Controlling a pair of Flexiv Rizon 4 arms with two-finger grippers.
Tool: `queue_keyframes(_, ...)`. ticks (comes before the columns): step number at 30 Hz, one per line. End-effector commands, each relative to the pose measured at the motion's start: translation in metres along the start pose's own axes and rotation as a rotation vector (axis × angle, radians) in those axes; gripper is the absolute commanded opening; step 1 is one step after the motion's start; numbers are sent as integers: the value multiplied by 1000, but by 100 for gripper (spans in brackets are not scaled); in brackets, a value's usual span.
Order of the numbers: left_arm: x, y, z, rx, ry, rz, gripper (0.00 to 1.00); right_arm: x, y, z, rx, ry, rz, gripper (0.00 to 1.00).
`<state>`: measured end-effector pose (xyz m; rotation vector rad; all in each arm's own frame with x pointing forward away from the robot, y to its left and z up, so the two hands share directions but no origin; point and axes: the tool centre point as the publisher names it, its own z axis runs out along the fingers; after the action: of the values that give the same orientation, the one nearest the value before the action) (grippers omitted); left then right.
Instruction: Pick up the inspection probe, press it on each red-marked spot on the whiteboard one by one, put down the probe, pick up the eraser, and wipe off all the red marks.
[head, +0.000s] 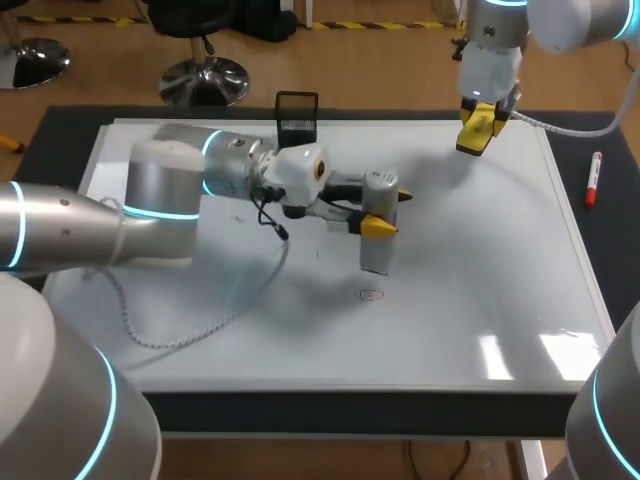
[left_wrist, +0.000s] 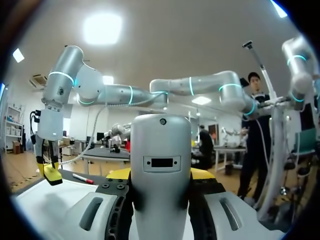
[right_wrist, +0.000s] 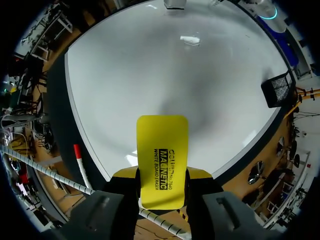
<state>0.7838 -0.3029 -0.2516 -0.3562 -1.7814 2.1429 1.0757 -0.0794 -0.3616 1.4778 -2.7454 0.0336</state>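
over the middle of the glossy white whiteboard (head: 480, 300) the left gripper (head: 386, 210) is clamped on the upright grey plastic inspection probe (head: 375, 255), near a faint red mark (head: 370, 294); the right gripper (head: 479, 128) pinches the flat yellow eraser (right_wrist: 162, 160) above the far side. a tilted press could skid the probe and smear the mark

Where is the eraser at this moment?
The yellow eraser is clamped in the right gripper, above the whiteboard's far right part in the head view, with the red marker off to its right.
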Motion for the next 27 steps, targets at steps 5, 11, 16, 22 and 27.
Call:
queue_keyframes(5, 11, 16, -8, 23, -28, -14, 0, 0, -1, -2, 1, 4, -2, 0)
queue_keyframes(11, 14, 23, -11, 28, -39, -26, 0, 0, -1, -2, 1, 4, -2, 0)
queue_keyframes(16, 16, 27, -13, 23, -41, -39, 0, 0, -1, -2, 1, 4, -2, 0)
queue_keyframes(22, 14, 31, -12, 13, -42, -51, 0, 0, -1, -2, 1, 4, -2, 0)
queue_keyframes(27, 14, 36, -12, 26, -44, -58, 0, 0, -1, -2, 1, 4, -2, 0)
